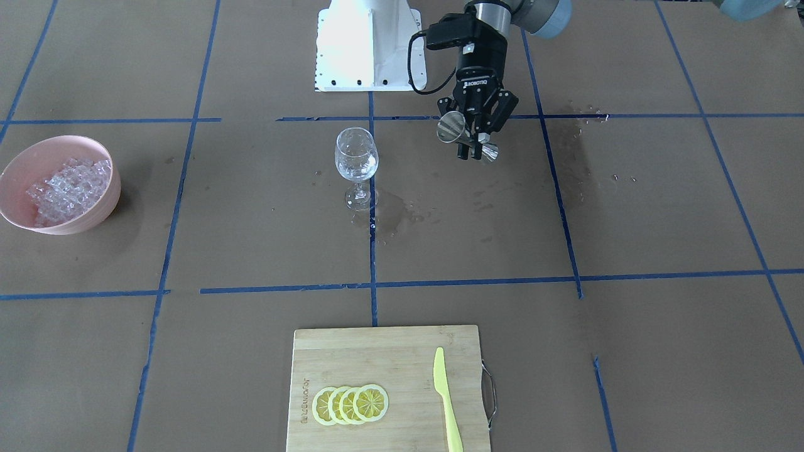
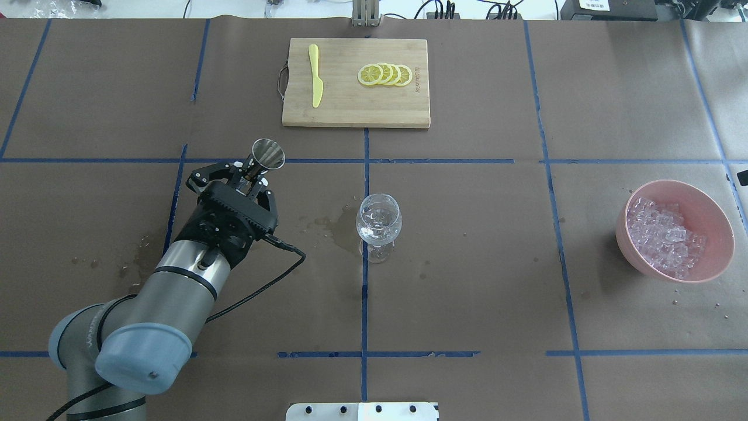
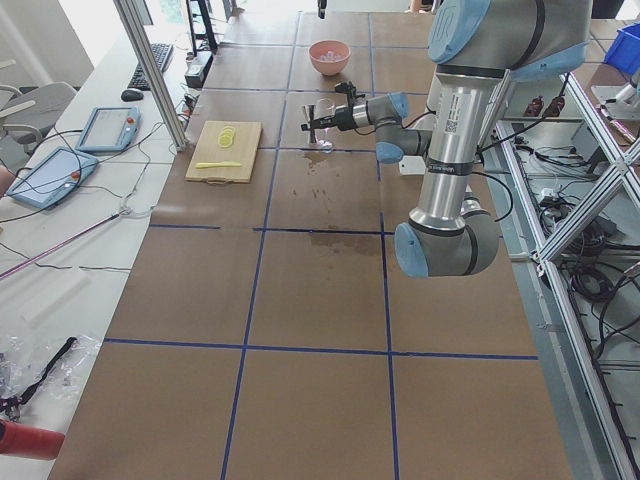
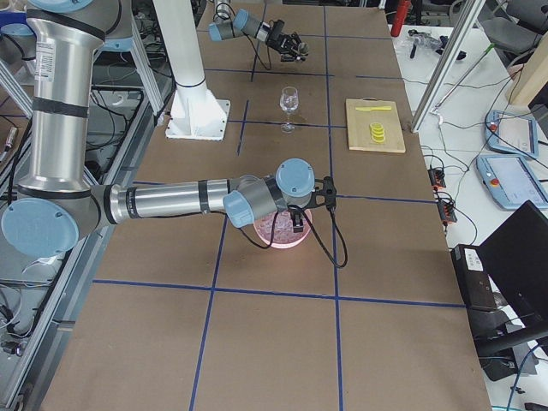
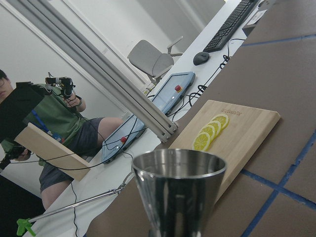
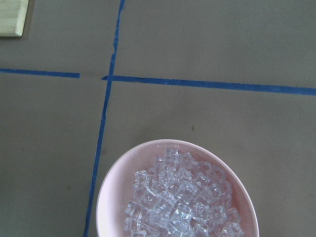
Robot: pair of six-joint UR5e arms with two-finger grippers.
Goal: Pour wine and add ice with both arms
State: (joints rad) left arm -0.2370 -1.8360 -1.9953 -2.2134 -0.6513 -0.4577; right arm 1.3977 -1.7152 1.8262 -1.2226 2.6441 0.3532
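Ice [image 2: 663, 237], clear cubes heaped in pink bowl [image 2: 720, 217] under right arm [image 4: 171, 199]; jaws of left arm [image 2: 187, 275] on jigger [image 2: 267, 155].

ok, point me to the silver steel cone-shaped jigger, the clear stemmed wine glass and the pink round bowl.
silver steel cone-shaped jigger [image 2: 268, 154]: overhead view, open mouth.
clear stemmed wine glass [image 2: 378, 217]: overhead view, its bowl.
pink round bowl [image 2: 704, 202]: overhead view, bare inner wall.

We see a pink bowl [image 1: 100, 207] of clear ice [image 1: 66, 188] at left, blue tape lines [image 1: 477, 281] gridding the brown table [image 1: 659, 201], yellow lemon slices [image 1: 350, 404] on a pale board [image 1: 377, 351], and a seemingly silver jigger [image 1: 450, 127].
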